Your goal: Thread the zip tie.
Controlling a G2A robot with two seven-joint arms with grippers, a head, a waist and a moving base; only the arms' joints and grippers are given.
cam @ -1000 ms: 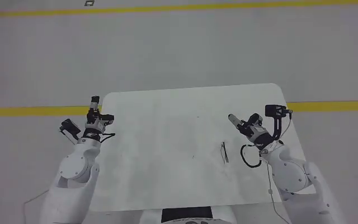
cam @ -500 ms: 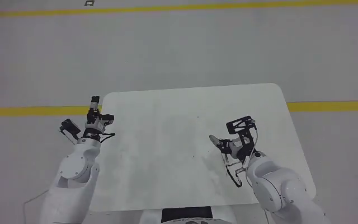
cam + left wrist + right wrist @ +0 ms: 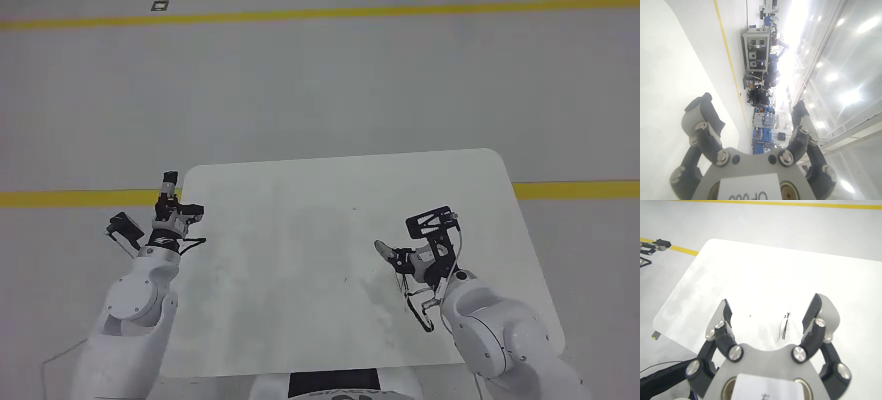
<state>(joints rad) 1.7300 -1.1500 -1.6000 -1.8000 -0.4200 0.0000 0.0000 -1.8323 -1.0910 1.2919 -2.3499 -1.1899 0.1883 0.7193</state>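
- The right tool (image 3: 771,299) hangs over the desk (image 3: 753,266), its ribbed pads (image 3: 811,308) spread wide with nothing between them.
- The zip tie (image 3: 784,326) lies flat on the desk below this tool. It sits within the span of the tool's fingers, closer to one pad than the other. It shows as thin black strands, too fine to count.
- The left tool (image 3: 752,100) sits beside the desk's side edge, well apart from the zip tie. Its fingers are also wide apart and empty.
- Nothing is lifted and no threading has begun, so picking up the zip tie looks like the step in hand.
- The zip tie is probably very light, thin and springy, with a smooth plastic skin. Lying flush on a hard top, it offers the pads little to get under. An off-centre pinch could make it skid or flick away.
- The small dark knobs at the end farther from the right tool look like the heads.
- The best hold is probably across the narrow width, a little back from the tail tip. That leaves the tip free to feed through while the other tool steadies the head end.
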